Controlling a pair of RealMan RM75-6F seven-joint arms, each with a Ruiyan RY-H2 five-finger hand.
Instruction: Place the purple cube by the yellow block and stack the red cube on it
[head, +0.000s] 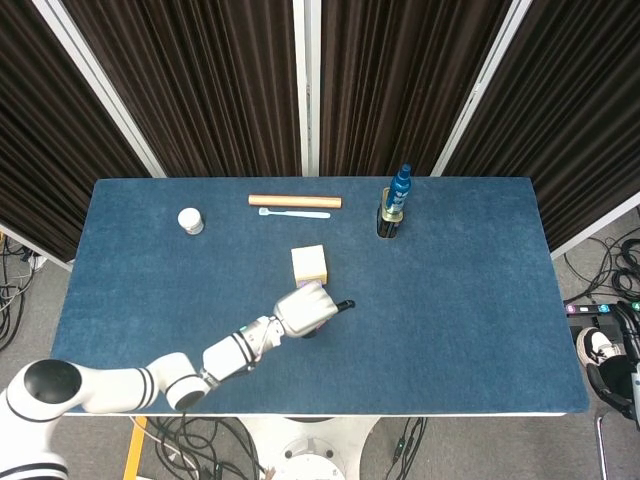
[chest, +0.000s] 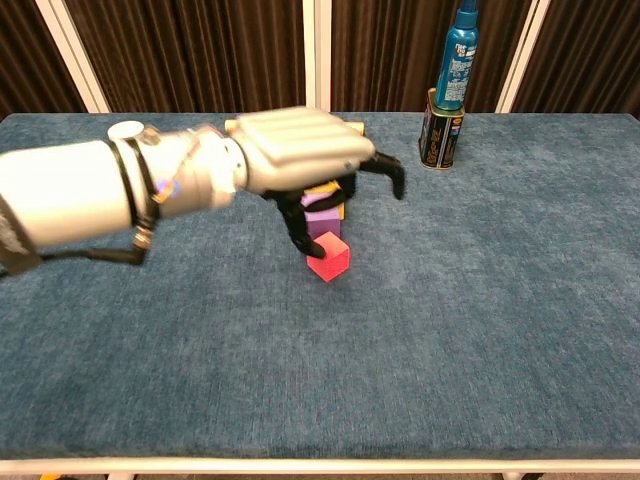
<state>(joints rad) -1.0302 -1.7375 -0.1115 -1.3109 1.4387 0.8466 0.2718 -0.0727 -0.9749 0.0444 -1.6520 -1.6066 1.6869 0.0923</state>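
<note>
One hand at work: the robot's left hand (chest: 300, 165) hovers above the middle of the blue cloth-covered table (chest: 500, 320), reaching in from seven o'clock; the right hand is in neither view.
Fingers: spread wide and holding nothing, with the dark fingertips (chest: 390, 175) pointing toward three o'clock and the thumb hanging down close to the cubes.
White round jar (head: 190, 220): stands at ten o'clock on the table, well apart from the action.
Wooden rod (head: 295, 201): lies at twelve o'clock, with a pale blue toothbrush (head: 295, 213) just beside it.
Pale yellow block (head: 309, 264): sits near the table's centre, at twelve o'clock from the hand in the head view.
Purple cube (chest: 322, 222): sits against the yellow block's near side, partly under the hand, so the first placement looks done.
Red cube (chest: 328, 258): appears to rest on the cloth at six o'clock from the purple cube, just beside it and not on top; the head view hides it under the hand.
Blue plastic bottle (chest: 461, 55): stands at one o'clock, on top of a dark tin can (chest: 437, 135).
Step in hand: the stacking, which seems unfinished.
Next move: likely lower the hand, pinch the red cube, lift it clear and set it squarely on the purple cube without nudging that cube away from the yellow block.
</note>
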